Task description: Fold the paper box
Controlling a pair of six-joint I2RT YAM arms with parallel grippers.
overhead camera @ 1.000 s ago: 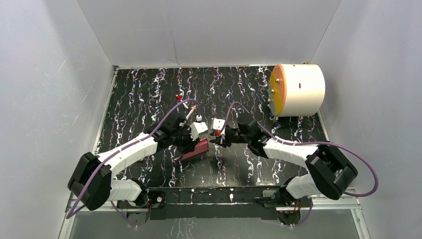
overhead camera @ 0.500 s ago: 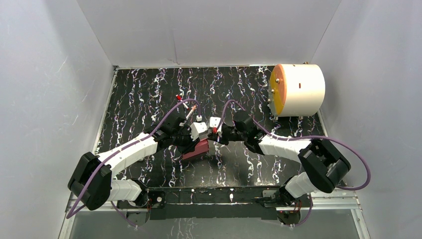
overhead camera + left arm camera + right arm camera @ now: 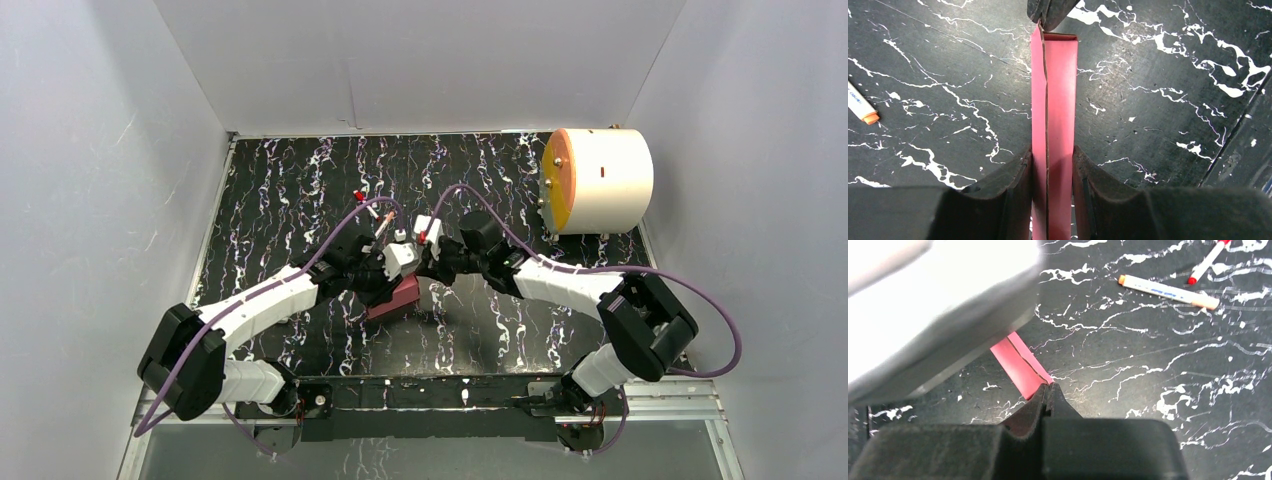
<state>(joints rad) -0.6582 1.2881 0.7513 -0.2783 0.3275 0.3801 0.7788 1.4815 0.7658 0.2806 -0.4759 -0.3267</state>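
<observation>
The left end effector [image 3: 1052, 155] grips the paper box [image 3: 1060, 90], which stands on edge between its narrow-set fingers at the centre of the top view. The right end effector [image 3: 1048, 390] is pressed shut at the box's far end; whether it nips any card is unclear. Beneath lies the black, white-veined table [image 3: 300, 180]. A pen [image 3: 1168, 291] rests nearby, a white cylinder [image 3: 598, 180] sits at upper right, and white walls [image 3: 420, 60] surround everything.
</observation>
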